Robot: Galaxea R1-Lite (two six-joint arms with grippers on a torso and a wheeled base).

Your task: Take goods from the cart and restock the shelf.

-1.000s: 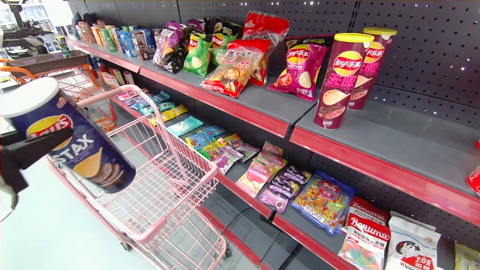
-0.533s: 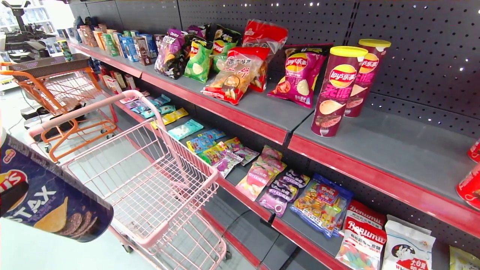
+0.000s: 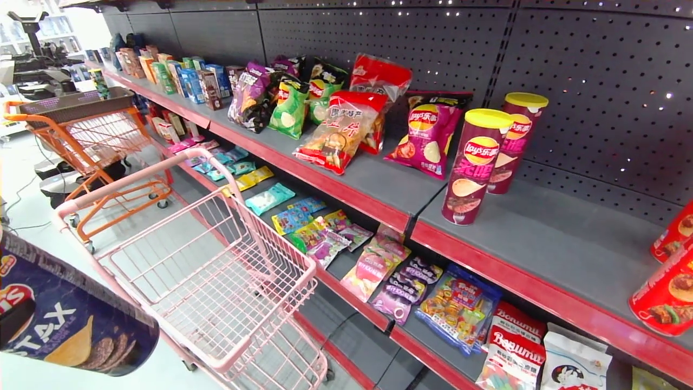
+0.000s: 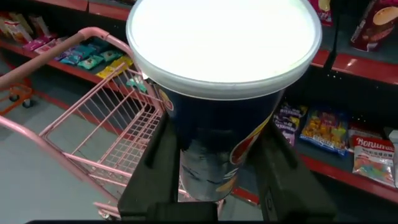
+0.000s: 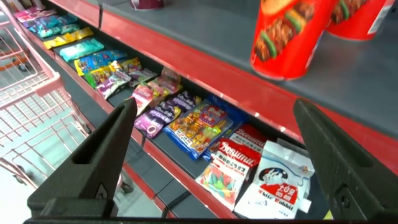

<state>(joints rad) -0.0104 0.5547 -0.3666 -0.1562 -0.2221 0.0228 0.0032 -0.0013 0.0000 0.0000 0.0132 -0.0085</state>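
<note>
Grey shop floor is under us, and closest to us is the blue can of chips, tilted, low at our left. Our left gripper holds it tight, one finger on each side, and the white lid faces the wrist camera. The can is up in the air beside the pink cart, not in it. We see nothing in the cart's basket, so we think this may be the last thing from it. Our right gripper is spread wide with nothing in it, out by the shelf near the red cans. A bit farther is the top shelf, with two purple cans standing up and a bare grey patch between them and the red ones. We think the blue can could go there. So the picking up is done, and the carrying over and setting down are left. Far back at our left stands an orange cart.
</note>
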